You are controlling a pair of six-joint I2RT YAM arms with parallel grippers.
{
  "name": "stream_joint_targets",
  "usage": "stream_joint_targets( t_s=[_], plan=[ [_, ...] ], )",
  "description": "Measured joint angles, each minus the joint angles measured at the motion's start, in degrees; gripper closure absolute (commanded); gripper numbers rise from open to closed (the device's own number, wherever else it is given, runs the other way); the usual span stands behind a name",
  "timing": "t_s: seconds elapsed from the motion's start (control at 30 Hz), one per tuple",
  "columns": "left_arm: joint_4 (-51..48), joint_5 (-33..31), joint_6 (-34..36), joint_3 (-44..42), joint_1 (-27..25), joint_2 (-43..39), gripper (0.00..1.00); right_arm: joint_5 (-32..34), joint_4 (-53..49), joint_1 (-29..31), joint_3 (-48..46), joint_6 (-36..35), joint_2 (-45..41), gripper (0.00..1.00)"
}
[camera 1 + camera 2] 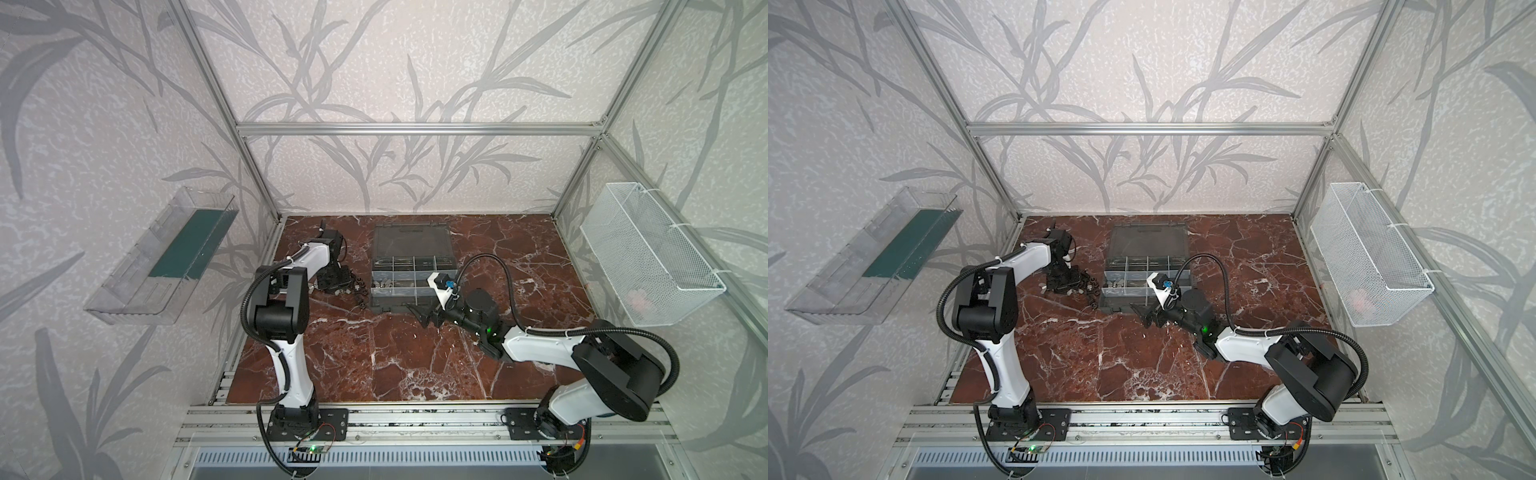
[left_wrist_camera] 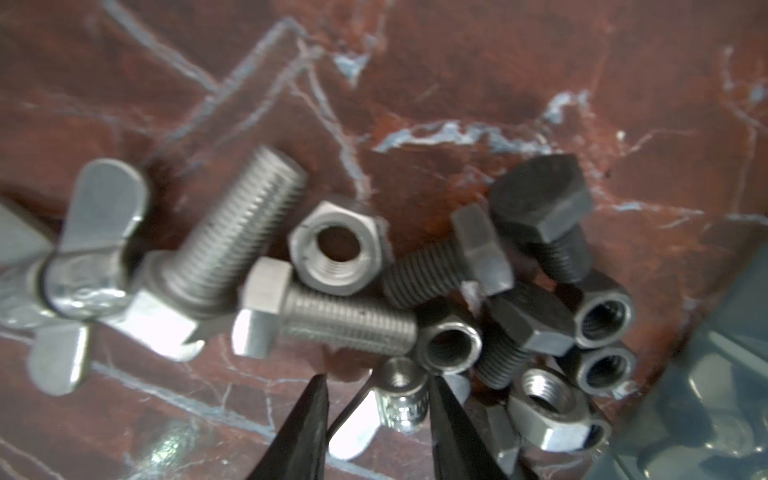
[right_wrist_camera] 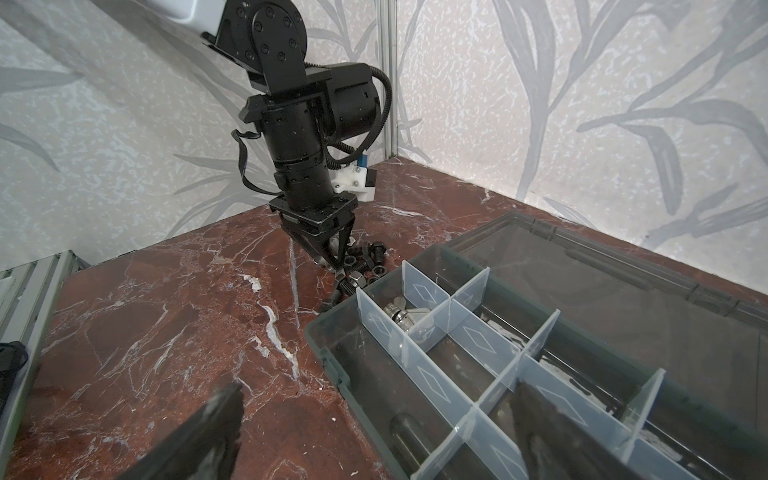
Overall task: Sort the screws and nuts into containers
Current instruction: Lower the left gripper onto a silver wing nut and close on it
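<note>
Left hand (image 2: 378,380) straddles small silver nut (image 2: 402,395) beside organizer case (image 1: 409,243); cannot tell if pinched. Right hand (image 1: 423,316) spread wide at case's front.

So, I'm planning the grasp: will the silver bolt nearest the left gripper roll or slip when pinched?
The silver bolt probably slides readily: shiny metal on polished marble. Its round threaded shank may pivot in a pinch, though the hex head should stop free rolling. Its tip seems to touch a dark nut, so that likely shifts too.

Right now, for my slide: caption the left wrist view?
Left gripper straddles a wing nut amid loose bolts and nuts.
</note>
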Motion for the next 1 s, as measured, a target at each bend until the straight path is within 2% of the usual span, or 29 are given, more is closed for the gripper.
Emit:
stream_joint_targets(
  t_s=[0.33, 0.47, 1.0],
  plan=[
    [-2.1, 0.8, 0.9, 0.5, -1.6, 0.2, 0.56, 0.0, -0.1, 0.0, 0.0, 0.1, 0.3, 0.01],
    [-2.7, 0.9, 1.4, 0.9, -2.9, 0.5, 0.59, 0.0, -0.2, 0.0, 0.1, 0.1, 0.4, 0.01],
    [-3.6, 1.4, 2.9, 0.9, -3.9, 0.9, 0.60, 0.0, -0.4, 0.0, 0.2, 0.2, 0.4, 0.01]
  ],
)
